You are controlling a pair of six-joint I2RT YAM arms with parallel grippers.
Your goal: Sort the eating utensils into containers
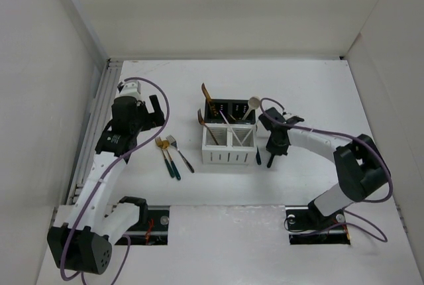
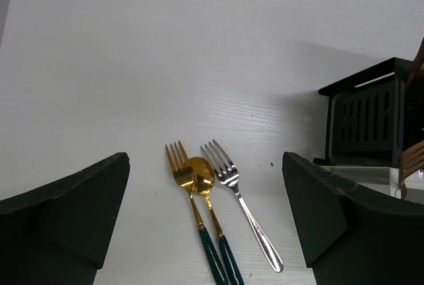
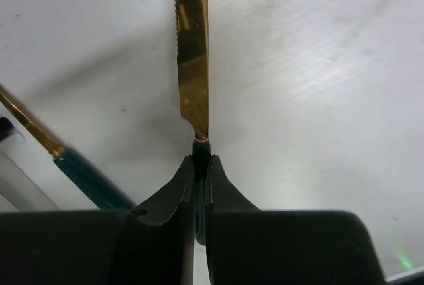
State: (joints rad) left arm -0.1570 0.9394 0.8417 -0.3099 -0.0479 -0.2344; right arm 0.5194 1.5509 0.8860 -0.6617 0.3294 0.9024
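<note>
The eating utensils are, in my judgement, a little more than half sorted. The containers (image 1: 228, 158) stand as one block in the middle of the table, the two black bins (image 1: 228, 109) behind and the two white bins (image 1: 218, 156) in front. Several gold pieces already stand inside them, and the cream spoon (image 1: 254, 103) leans out of the back right bin.

The left gripper (image 2: 205, 160) hangs with its jaws spread wide and holds nothing. It is above three pieces that lie side by side on the table, to the left of the block. These are a gold fork (image 2: 177, 169), a gold spoon (image 2: 201, 173) that touches it, and a silver fork (image 2: 228, 179) just beside them.

The right gripper (image 3: 200, 166) is pinched tight on the teal handle of a knife (image 3: 192, 53), just below the gold blade. This is close to the right wall of the white bins. I cannot tell if the knife is lifted or rests on the table. A thin gold piece with a teal handle (image 3: 63, 159) lies near it. So at least five pieces are left to put in.

The walls (image 1: 218, 6) are plain white panels that close the back and both sides. The table (image 1: 311, 86) is white, matt, with a fine wood grain. A small dark speck (image 2: 271, 164) sits beside the silver fork
</note>
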